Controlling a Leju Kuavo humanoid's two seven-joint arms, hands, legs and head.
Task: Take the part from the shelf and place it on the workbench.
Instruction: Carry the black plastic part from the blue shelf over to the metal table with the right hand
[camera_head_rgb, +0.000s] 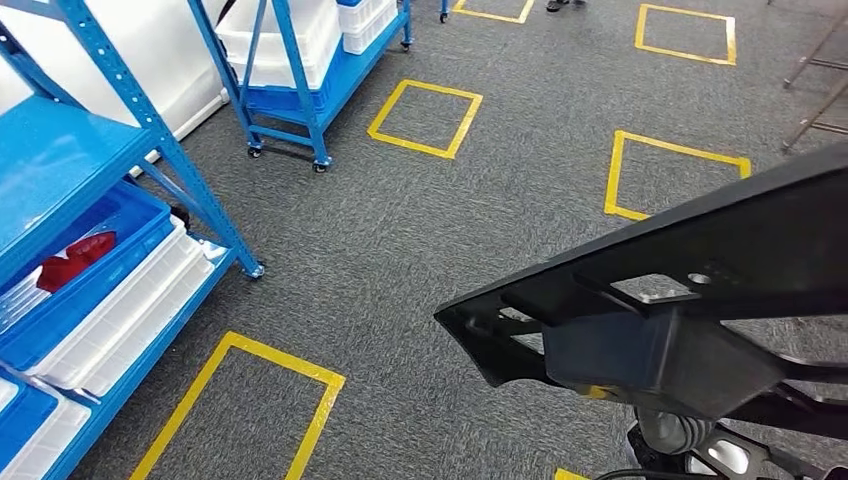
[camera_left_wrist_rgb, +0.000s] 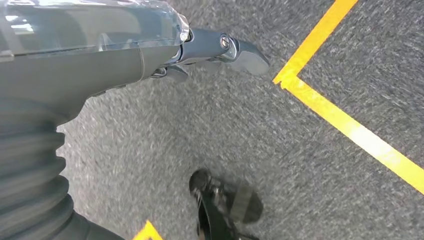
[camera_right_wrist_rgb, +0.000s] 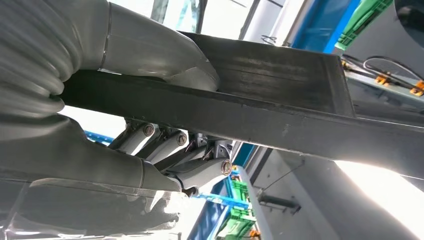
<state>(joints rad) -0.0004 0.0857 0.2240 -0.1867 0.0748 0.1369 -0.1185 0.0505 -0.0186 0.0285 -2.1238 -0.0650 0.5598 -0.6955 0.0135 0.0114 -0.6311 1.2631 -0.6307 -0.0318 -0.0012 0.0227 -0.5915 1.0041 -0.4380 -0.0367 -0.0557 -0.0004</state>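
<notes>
A long black plastic part (camera_head_rgb: 690, 290) with ribs and cut-outs hangs across the lower right of the head view, above the carpet. In the right wrist view my right hand (camera_right_wrist_rgb: 125, 165) grips this part (camera_right_wrist_rgb: 280, 100), the thumb pressed on one face and the fingers (camera_right_wrist_rgb: 195, 170) curled under the opposite edge. My left hand (camera_left_wrist_rgb: 150, 55) hangs over the grey carpet and holds nothing, its fingers (camera_left_wrist_rgb: 235, 50) stretched out.
A blue shelf (camera_head_rgb: 100, 150) stands at the left with blue and white bins and a red item (camera_head_rgb: 75, 258). A wheeled blue rack (camera_head_rgb: 300, 90) with white bins stands farther back. Yellow tape squares (camera_head_rgb: 425, 118) mark the carpet. Metal legs (camera_head_rgb: 815, 90) show at the top right.
</notes>
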